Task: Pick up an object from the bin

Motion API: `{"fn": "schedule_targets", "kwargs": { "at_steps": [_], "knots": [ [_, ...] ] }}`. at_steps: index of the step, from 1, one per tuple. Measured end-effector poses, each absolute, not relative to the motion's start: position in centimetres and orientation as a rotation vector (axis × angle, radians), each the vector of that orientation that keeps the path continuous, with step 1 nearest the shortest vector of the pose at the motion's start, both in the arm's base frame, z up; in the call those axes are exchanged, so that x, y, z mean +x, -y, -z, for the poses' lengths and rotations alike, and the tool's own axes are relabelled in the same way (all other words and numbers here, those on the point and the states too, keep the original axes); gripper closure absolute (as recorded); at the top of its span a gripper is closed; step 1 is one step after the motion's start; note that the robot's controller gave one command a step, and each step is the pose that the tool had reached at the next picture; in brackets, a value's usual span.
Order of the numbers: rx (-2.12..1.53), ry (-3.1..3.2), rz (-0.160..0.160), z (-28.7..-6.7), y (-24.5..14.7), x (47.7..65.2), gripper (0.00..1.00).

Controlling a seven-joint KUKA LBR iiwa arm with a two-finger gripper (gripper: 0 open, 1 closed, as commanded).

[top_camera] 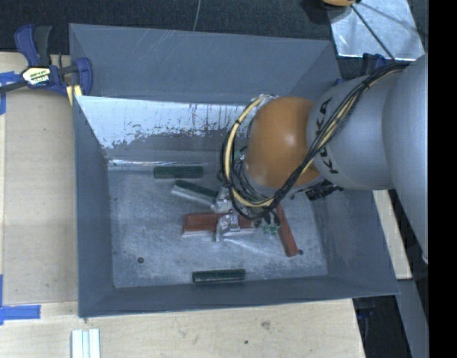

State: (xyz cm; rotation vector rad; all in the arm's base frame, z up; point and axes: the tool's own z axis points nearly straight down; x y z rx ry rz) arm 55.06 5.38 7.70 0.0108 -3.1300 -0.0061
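Near the bin's (92, 215) middle, the end effector (227, 221) is sitting low beside a brown block (198, 223) at nine o'clock; can't tell its grip, nothing lifting yet.

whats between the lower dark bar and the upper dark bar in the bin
In the camera view, a reddish-brown block and a grey stick lie between the lower dark bar and the upper dark bar.

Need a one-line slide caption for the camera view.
Gripper low over a reddish-brown bar in the grey bin; a dark bar lies by the near wall.
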Motion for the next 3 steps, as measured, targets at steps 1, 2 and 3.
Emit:
{"fn": "schedule_targets", "kwargs": {
  "at_steps": [1, 2, 3],
  "knots": [
    [0.011, 3.13, 0.006, -7.7, -5.4, 55.1, 1.0],
    [0.101, 3.154, 0.016, -7.8, -5.0, 54.4, 1.0],
    [0.126, 3.145, 0.001, -22.4, -5.0, 54.6, 1.0]
  ]
}}
